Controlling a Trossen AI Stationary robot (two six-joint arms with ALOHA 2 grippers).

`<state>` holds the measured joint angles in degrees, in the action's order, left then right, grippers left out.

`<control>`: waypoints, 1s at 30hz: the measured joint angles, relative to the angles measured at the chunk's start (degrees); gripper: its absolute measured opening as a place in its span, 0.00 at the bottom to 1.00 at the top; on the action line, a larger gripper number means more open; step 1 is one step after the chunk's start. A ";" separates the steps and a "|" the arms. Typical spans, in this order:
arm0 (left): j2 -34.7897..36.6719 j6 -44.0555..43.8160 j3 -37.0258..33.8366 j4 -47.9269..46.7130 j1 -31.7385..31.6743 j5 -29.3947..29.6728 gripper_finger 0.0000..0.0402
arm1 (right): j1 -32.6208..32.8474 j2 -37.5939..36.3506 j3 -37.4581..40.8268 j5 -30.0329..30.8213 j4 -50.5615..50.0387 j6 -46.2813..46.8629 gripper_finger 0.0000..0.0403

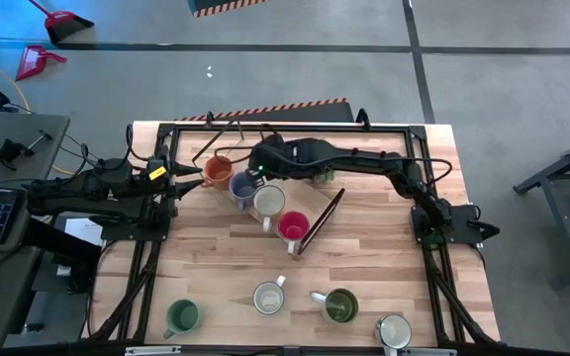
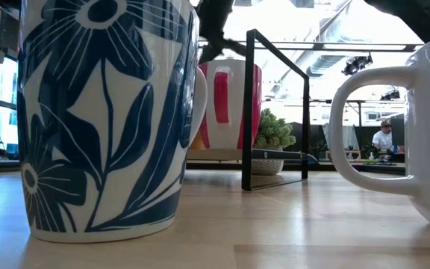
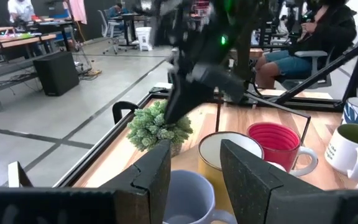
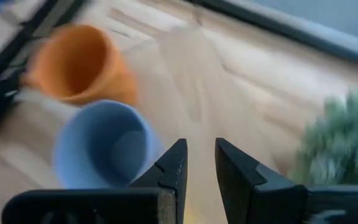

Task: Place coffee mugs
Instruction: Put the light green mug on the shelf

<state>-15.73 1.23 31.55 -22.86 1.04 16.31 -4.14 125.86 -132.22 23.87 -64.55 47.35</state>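
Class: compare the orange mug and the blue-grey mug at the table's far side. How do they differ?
The orange ceramic mug sits nearer the left gripper; the blue-grey ceramic mug sits nearer the cream mug. Colours differ: orange versus blue-grey. Both stand upright, empty and side by side.

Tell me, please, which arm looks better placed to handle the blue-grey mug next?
Probably the right: its gripper hangs open directly over the blue-grey mug, empty. The left gripper sits farther out, beside the orange mug, which stands between it and the blue-grey one.
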 joint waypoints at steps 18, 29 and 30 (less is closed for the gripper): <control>0.00 0.91 0.29 0.30 0.00 4.10 0.32 | 0.02 -22.97 -0.07 -18.52 -14.81 -35.90 0.15; -0.02 -3.58 1.73 -0.53 0.02 8.75 0.32 | 3.86 -41.03 -0.09 -19.85 -25.50 -38.31 0.15; -0.02 -3.70 1.73 -0.51 0.02 9.19 0.32 | 4.68 -42.45 -0.09 -19.56 -25.48 -37.81 0.15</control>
<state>-15.75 -2.46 33.28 -23.37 1.06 25.50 0.54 83.41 -132.31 4.31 -90.03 9.54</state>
